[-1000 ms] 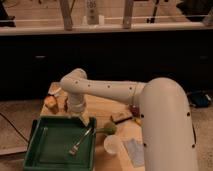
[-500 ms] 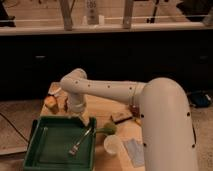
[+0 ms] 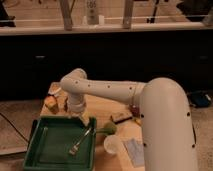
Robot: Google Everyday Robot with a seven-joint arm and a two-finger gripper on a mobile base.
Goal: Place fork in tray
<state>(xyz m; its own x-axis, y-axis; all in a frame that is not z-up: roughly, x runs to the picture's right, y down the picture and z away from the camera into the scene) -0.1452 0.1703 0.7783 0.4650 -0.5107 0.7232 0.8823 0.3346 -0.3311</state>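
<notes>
The dark-green tray [image 3: 47, 145] lies on the wooden table at the lower left. The silver fork [image 3: 81, 140] lies slanted inside the tray near its right rim, tines toward the lower left. My gripper [image 3: 81, 120] hangs from the white arm just above the tray's far right corner, over the fork's handle end.
A small white cup [image 3: 112, 144] stands just right of the tray, with a green object [image 3: 107, 128] behind it. A grey-blue cloth [image 3: 134, 150] lies to the right. Yellow items [image 3: 51, 104] sit at the table's back left. A dark counter wall stands behind.
</notes>
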